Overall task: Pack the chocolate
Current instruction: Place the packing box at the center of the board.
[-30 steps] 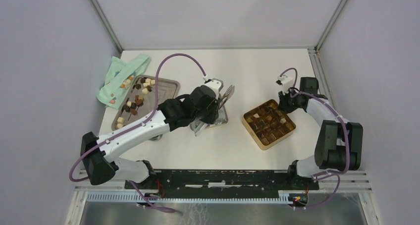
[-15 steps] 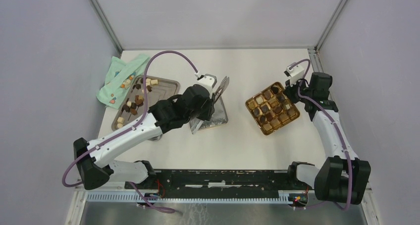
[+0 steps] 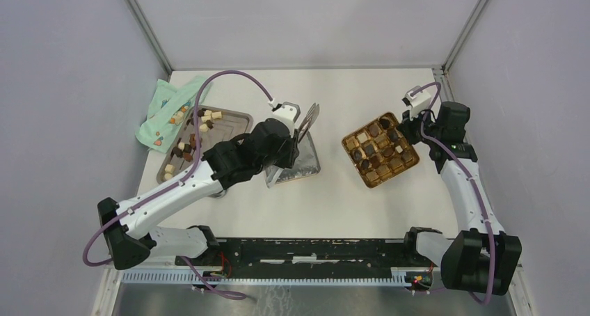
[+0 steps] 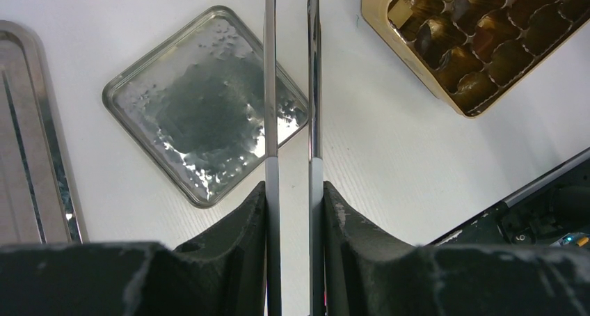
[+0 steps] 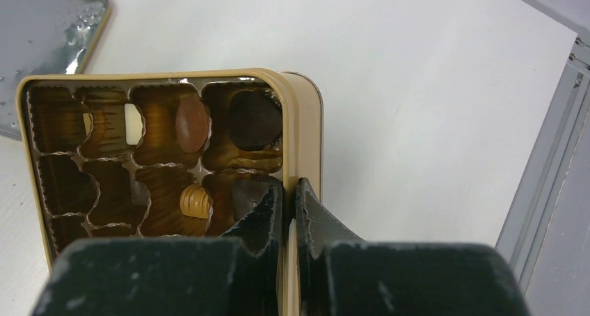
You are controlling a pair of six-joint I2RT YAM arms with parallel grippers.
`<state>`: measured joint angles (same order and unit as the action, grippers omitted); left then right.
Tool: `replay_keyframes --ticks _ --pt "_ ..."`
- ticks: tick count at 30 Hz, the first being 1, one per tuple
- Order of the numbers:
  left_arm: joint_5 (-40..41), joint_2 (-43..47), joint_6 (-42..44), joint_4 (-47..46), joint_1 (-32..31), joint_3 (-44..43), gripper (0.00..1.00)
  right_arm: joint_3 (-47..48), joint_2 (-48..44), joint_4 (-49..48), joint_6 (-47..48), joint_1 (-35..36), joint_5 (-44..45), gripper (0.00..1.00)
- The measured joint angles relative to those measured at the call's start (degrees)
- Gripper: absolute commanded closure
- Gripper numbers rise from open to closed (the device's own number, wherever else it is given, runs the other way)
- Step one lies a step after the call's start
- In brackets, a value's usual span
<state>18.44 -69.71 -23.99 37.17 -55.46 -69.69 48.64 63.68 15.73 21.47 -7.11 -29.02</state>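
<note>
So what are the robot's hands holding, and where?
The left fingers squeeze both blades of the long metal tweezers. The right fingers pinch the gold tin by its side wall, one inside, one outside.

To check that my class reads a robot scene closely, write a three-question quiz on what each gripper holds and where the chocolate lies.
1. True or false: the right gripper pinches the rim of the gold tin.
2. The left gripper holds: A a spoon; B the long metal tweezers; C a brush.
3. In a few words: where do the unpacked chocolate chunks lie?
Key: 1 true. 2 B. 3 In the long metal tray on the left arm's side of the table.
</note>
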Motion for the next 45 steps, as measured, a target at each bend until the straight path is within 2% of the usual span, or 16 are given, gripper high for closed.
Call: replay_keyframes --ticks 9,19,22,25,30,33,39,45 --pt "0.72 1.38 0.0 0.0 0.0 0.98 0.69 -0.28 1.14 -1.01 -3.91 -0.11 -0.66 1.0" --pt "2.23 2.67 -0.02 3.74 0.0 1.64 0.69 -5.81 15.08 -3.23 -12.02 -1.99 -0.9 0.94" --pt "3.32 3.76 -0.07 6.67 0.39 1.64 0.69 -5.81 17.81 -3.45 -13.51 -2.08 -0.92 0.87" --pt "4.04 4.57 -0.17 10.14 1.86 1.64 0.69 -5.75 20.06 -3.76 -14.51 -2.4 -1.29 0.69" --pt "3.96 4.68 -1.95 16.5 8.07 1.73 0.69 -4.74 20.81 -3.87 -15.26 -3.32 -3.82 0.41" --pt "3.69 4.61 -2.47 19.58 14.12 1.81 0.69 -4.02 20.02 -4.09 -14.4 -4.63 -5.62 0.3" --pt "1.16 2.4 -2.36 21.92 28.35 2.47 0.69 -5.55 13.09 -6.01 -12.35 -8.68 -9.94 0.26" --pt "-2.38 -5.92 -1.53 22.32 39.21 1.51 0.69 -14.1 7.93 -10.64 -12.0 -12.57 -15.19 0.25"
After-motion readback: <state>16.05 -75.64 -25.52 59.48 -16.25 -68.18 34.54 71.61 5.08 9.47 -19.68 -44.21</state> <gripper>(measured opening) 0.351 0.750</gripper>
